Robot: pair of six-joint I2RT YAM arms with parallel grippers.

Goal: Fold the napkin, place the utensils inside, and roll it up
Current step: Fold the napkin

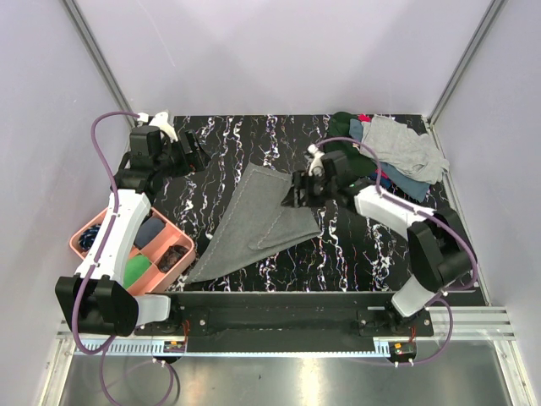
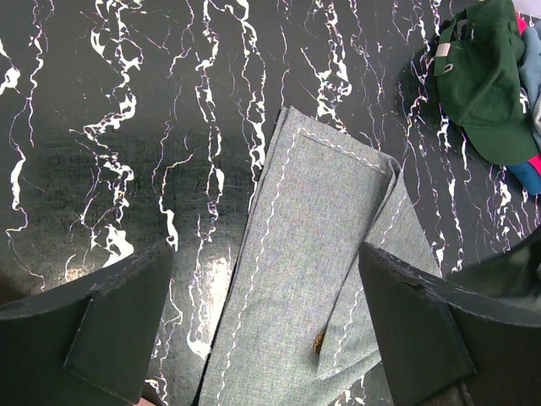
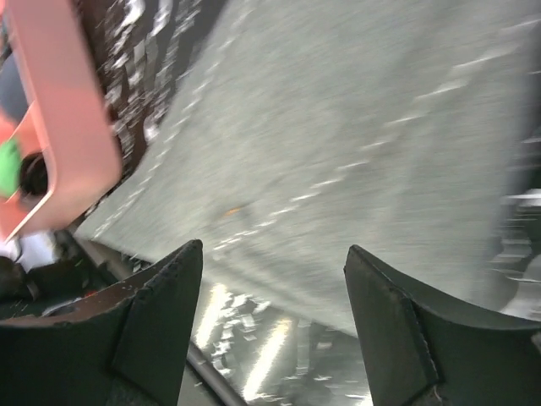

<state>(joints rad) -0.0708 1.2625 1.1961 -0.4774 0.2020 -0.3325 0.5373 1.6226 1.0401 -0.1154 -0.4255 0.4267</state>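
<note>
In the right wrist view the napkin and the pink tray are smeared by blur and the tray is cut by the left edge, while in the left wrist view a brown speck on the napkin is too small to be identified.

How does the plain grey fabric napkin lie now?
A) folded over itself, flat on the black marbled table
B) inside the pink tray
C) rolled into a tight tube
A: the grey fabric napkin lies flat on the black marbled table, with one layer folded over another.
</note>
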